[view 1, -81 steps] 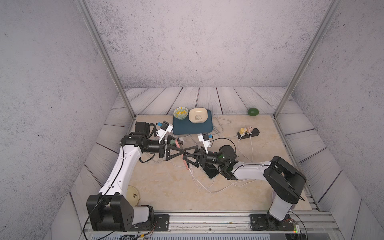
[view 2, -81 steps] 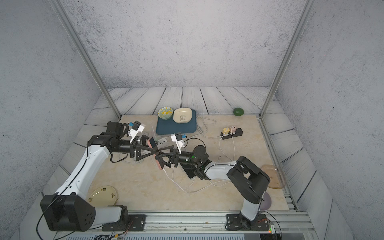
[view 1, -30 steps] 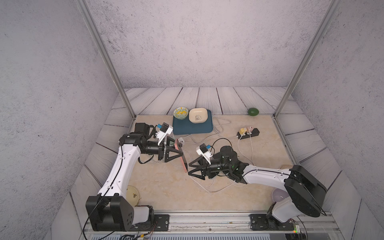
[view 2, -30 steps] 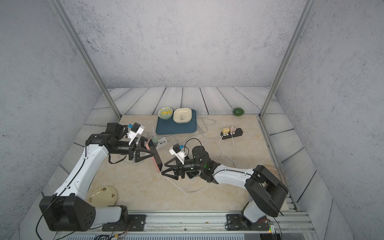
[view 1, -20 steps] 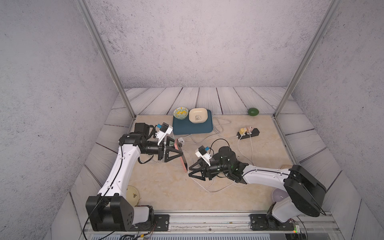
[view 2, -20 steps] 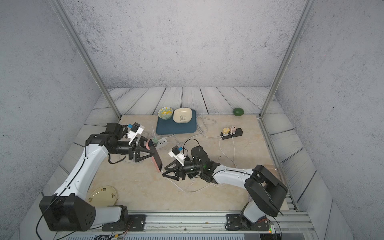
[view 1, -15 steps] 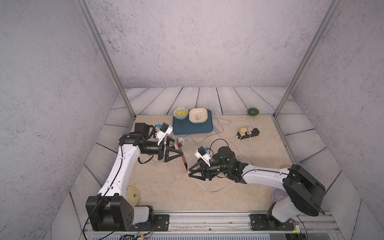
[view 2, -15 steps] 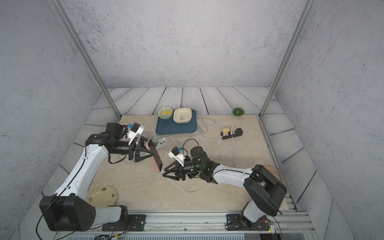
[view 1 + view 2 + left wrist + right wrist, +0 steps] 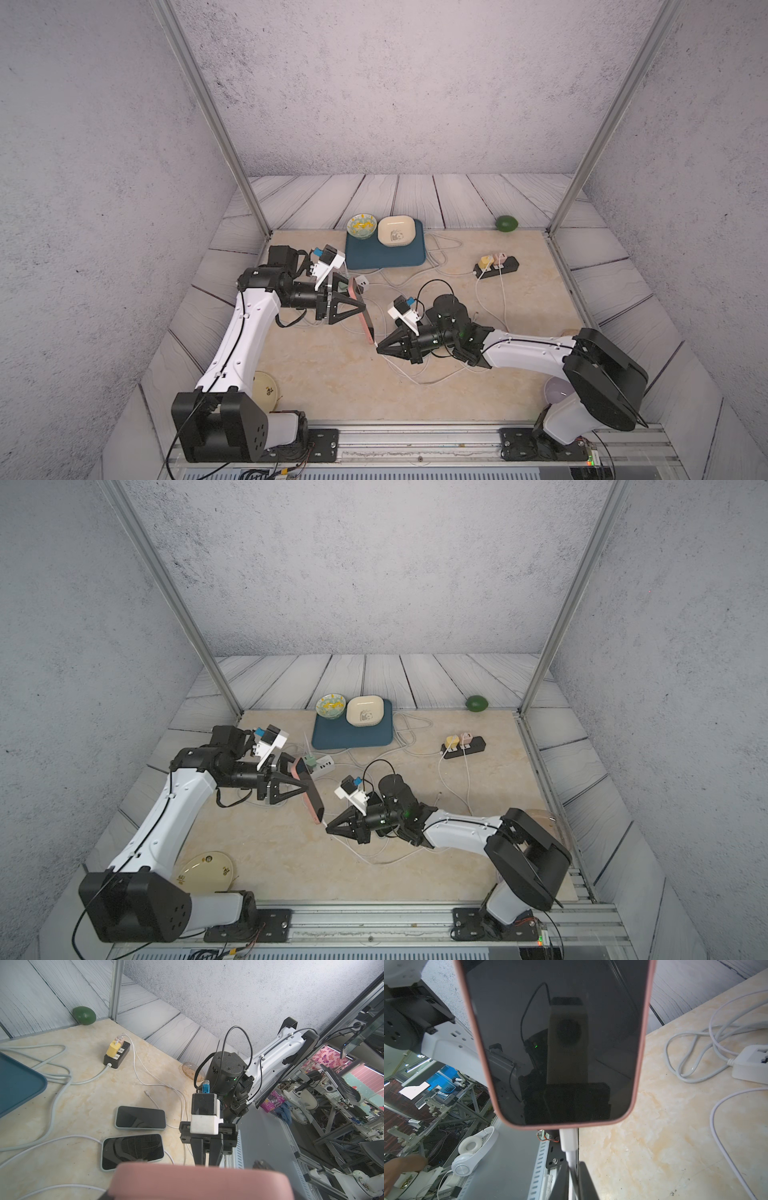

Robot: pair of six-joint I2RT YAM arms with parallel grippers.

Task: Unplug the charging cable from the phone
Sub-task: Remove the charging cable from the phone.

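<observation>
counter: phone is raised above it, tilted, clamped by left end effector.
right end effector: pinched narrow on charging cable, just behind plug.
plug: seated in phone; pull straight along the phone's axis, no twisting.

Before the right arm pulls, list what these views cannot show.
- Left gripper contact on pink-cased phone: left wrist view, blurred case hides it.
- Right gripper pinch: right wrist view, blurred.
- White plug seating: top views, too small.
- Charging cable far end: top views, cannot be traced.
</observation>
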